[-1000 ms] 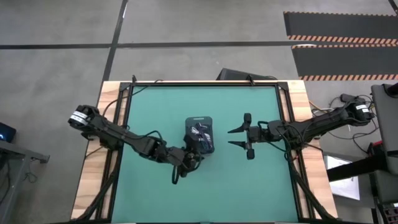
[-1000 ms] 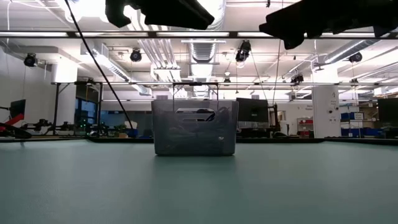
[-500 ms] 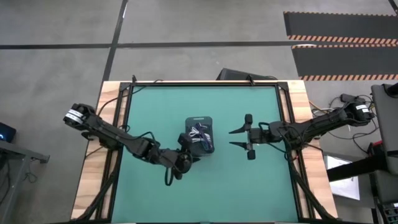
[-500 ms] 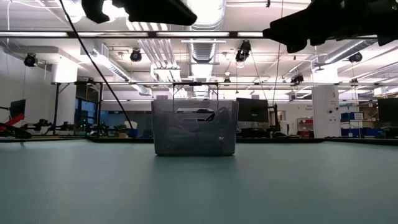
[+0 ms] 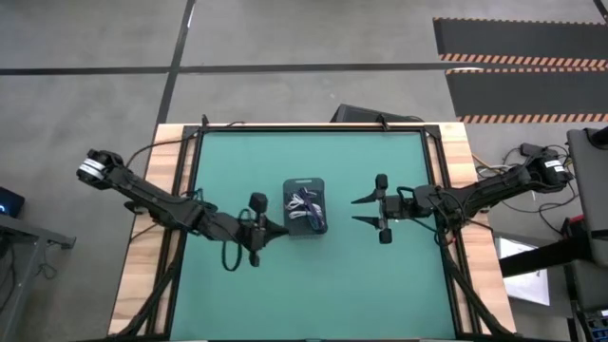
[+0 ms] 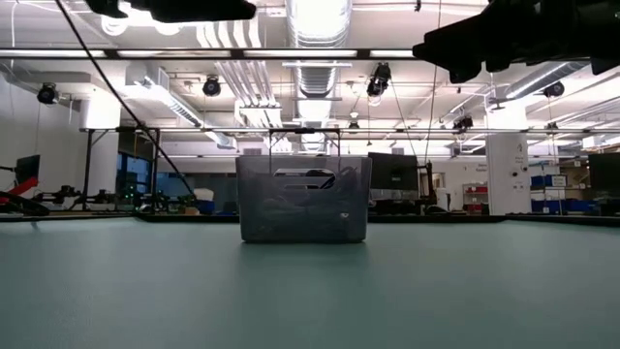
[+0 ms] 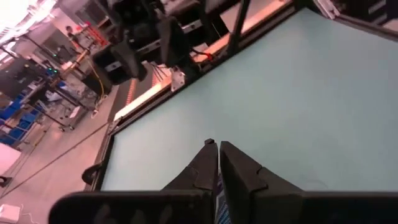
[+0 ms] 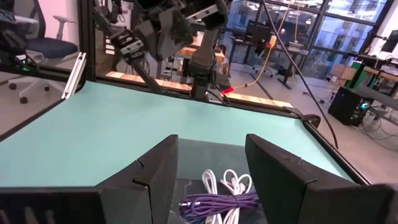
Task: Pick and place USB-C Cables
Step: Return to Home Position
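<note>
A dark grey tray (image 5: 306, 181) stands in the middle of the green table and shows as a box (image 6: 303, 199) in the low view. In it lie USB-C cables (image 5: 305, 204): a white coil (image 8: 225, 181) and a purple bundle (image 8: 217, 201). My left gripper (image 5: 282, 229) hovers just left of the tray's near corner, shut, with nothing showing between its fingertips (image 7: 215, 147). My right gripper (image 5: 354, 211) hangs open to the right of the tray, pointing at it. In its wrist view the cables lie between and beyond the two fingers (image 8: 155, 171).
Bare green table lies on all sides of the tray. A black frame (image 5: 195, 152) runs along the table's edges on wooden boards. In the low view, both arms hang high above the table top.
My left gripper has drawn back from over the tray's near left corner toward the table's left edge, and its arm has swung left with it. The tray and the cables have stayed in place.
</note>
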You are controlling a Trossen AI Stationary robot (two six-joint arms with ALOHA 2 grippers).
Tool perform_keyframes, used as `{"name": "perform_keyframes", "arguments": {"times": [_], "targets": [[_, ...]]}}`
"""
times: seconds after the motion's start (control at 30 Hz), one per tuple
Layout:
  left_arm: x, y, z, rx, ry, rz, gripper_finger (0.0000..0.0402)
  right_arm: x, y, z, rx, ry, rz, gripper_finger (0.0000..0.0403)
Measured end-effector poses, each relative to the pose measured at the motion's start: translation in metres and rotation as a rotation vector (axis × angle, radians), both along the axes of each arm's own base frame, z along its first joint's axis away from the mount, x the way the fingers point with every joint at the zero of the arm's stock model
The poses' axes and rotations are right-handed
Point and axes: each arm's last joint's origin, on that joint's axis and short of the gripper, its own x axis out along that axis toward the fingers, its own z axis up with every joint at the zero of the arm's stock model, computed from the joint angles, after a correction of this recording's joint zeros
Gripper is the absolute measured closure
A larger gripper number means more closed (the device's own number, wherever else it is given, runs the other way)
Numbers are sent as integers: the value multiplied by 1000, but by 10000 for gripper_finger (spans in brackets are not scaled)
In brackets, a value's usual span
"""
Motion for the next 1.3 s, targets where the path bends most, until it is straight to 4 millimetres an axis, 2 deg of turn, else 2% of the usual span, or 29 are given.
{"name": "perform_keyframes", "arguments": {"times": [0.57,0.93,1.3], "targets": [[-63,28,-23,-149,-119,23,400,-6,-1,-2,1,-8,0,236],[-87,38,-37,-191,-209,23,400,-20,-3,-3,7,-49,-1,239],[-103,45,-49,-228,-238,36,400,-39,-7,-13,13,-79,-28,245]]}}
